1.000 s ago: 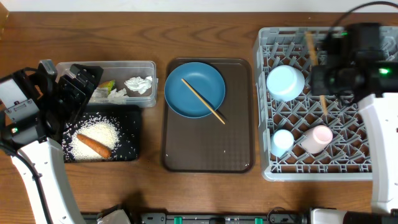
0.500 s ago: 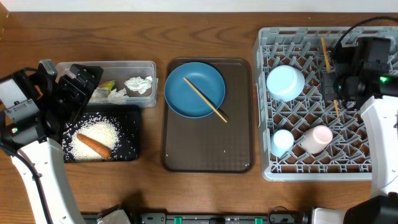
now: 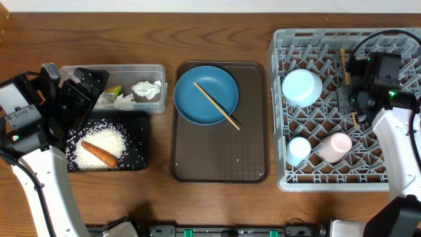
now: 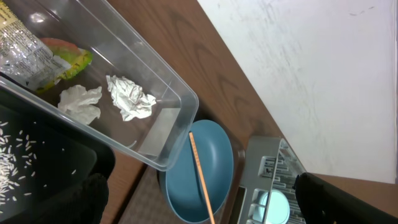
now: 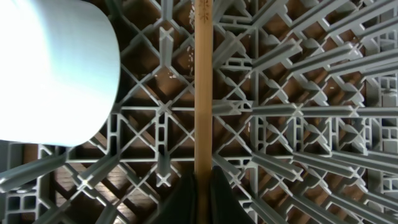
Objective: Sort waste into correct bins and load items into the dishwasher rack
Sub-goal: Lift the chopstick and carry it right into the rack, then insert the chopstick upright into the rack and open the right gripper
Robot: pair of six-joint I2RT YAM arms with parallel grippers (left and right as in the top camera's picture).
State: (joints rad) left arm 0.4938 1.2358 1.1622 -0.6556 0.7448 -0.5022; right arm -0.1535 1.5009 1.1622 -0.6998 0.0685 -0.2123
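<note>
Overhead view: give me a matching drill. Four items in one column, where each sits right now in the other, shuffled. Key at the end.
Things
1. orange stick
2. crumpled napkin
3. blue plate
4. pinkish-white cup

Places
A. in the grey dishwasher rack
B. in the clear plastic tub
C. on the black tray, on top of the rice
D. on the brown serving tray

Pairs: 1-C, 2-B, 3-D, 4-A

Overhead looks straight down — right wrist view sits close above the same rack [image 3: 316, 122].
</note>
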